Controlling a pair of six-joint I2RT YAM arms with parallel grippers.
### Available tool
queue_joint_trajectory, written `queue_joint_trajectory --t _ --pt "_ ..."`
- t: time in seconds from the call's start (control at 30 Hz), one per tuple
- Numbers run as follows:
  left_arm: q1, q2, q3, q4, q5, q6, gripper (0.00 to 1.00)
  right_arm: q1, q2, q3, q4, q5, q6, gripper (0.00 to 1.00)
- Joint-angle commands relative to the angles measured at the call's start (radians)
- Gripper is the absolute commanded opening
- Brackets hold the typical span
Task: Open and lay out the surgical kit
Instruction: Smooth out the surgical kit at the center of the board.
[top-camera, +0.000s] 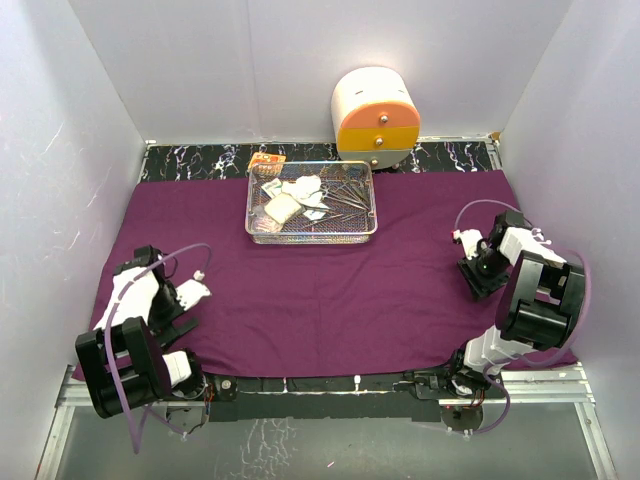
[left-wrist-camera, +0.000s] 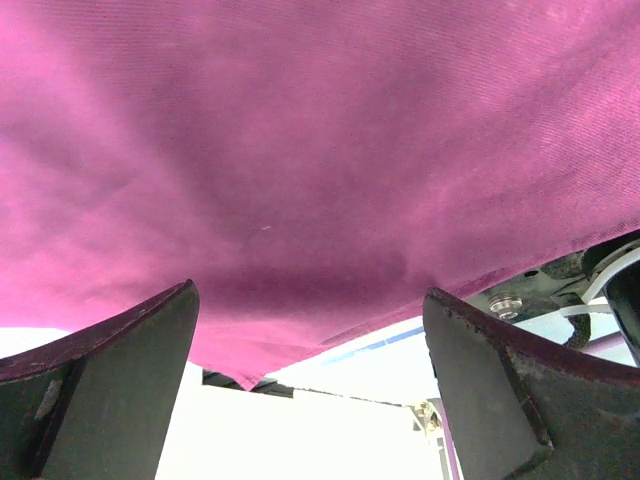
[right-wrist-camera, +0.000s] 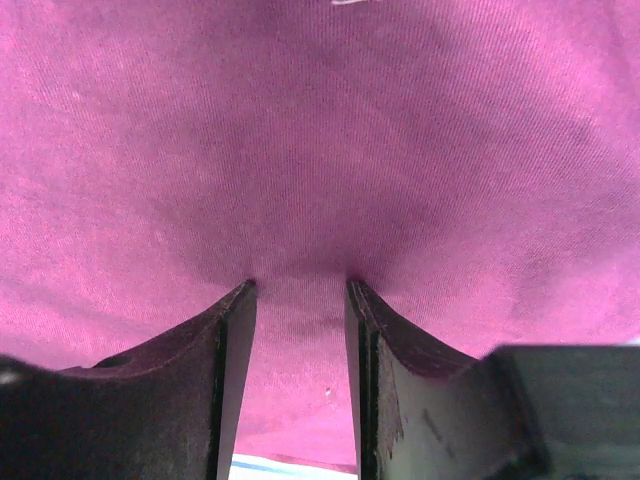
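The left tool (top-camera: 190, 306) hangs wide open over the purple cloth (top-camera: 320, 285) at its near-left part. At far centre, the wire-mesh tray (top-camera: 310, 240) sits on the cloth, holding gauze wads (top-camera: 283, 208) and forceps (top-camera: 346, 196). The right tool (right-wrist-camera: 300, 285), jaws narrowly apart and empty, touches the cloth's right side.

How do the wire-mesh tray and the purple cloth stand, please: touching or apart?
Touching. The top external view shows the wire-mesh tray resting flat on the purple cloth, which shows around its near and side edges.

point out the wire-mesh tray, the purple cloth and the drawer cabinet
wire-mesh tray (top-camera: 311, 238): top view, near rim
purple cloth (top-camera: 330, 295): top view, bare middle
drawer cabinet (top-camera: 378, 125): top view, orange drawer front
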Motion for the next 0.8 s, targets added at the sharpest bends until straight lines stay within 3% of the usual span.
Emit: queue_joint_trajectory --t 0.0,0.33,0.6,0.77 --pt "0.006 0.015 0.131 -0.086 0.128 -0.049 0.94 -0.044 -0.042 -0.042 -0.013 0.033 -0.064 0.4" --pt "0.006 0.104 0.286 0.047 0.231 -0.236 0.94 -0.103 -0.095 -0.032 -0.09 0.034 -0.106 0.4" --pt "0.006 0.238 0.439 0.221 0.31 -0.489 0.94 -0.098 0.011 0.267 -0.173 -0.281 -0.009 0.45" --pt "0.006 0.326 0.529 0.362 0.355 -0.636 0.94 -0.057 0.101 0.424 -0.046 -0.393 0.118 0.47"
